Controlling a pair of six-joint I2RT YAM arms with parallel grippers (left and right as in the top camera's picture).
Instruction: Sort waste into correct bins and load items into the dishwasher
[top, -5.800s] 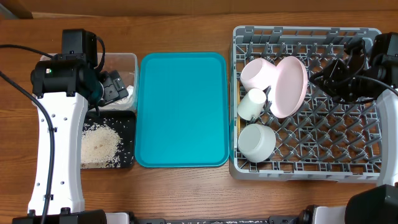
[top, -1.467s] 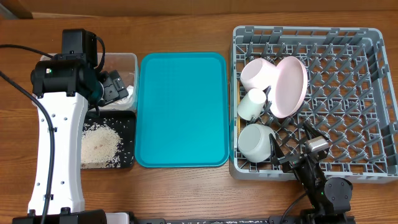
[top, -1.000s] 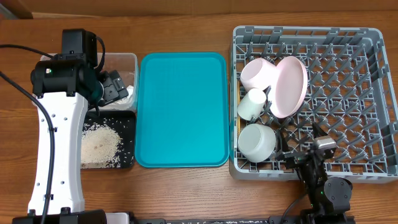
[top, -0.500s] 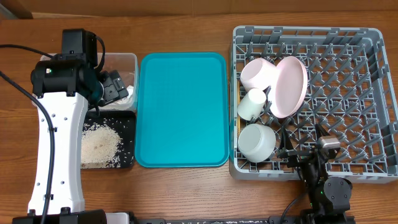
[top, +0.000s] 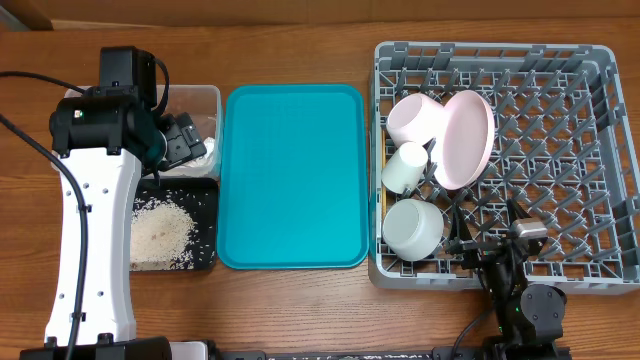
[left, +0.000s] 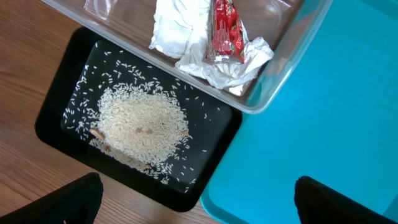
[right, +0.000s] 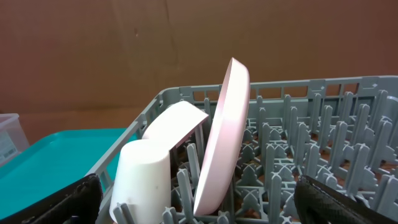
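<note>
The grey dishwasher rack (top: 560, 150) holds an upright pale plate (top: 465, 140) (right: 227, 137), a pink cup (top: 415, 118), a small white cup (top: 405, 168) (right: 143, 180) and a white bowl (top: 412, 228). Thin chopsticks (top: 383, 200) lie along its left inner edge. Tissue (left: 186, 31) and a red wrapper (left: 224, 28) sit in the clear tub (left: 273, 93). Rice (left: 140, 121) lies in the black tray (left: 56, 118). My left gripper (top: 185, 140) (left: 199, 211) hovers open and empty over both bins. My right gripper (top: 478, 245) (right: 202, 211) stands open and empty at the rack's front edge.
A teal serving tray (top: 292, 175) (left: 323, 112) lies between the bins and the rack. My left arm (top: 95, 230) stretches along the table's left side. The right arm (top: 525, 300) is folded low at the front right.
My right arm has come back from over the rack's far right to its front edge and settled there in the last second. The left arm has not moved.
</note>
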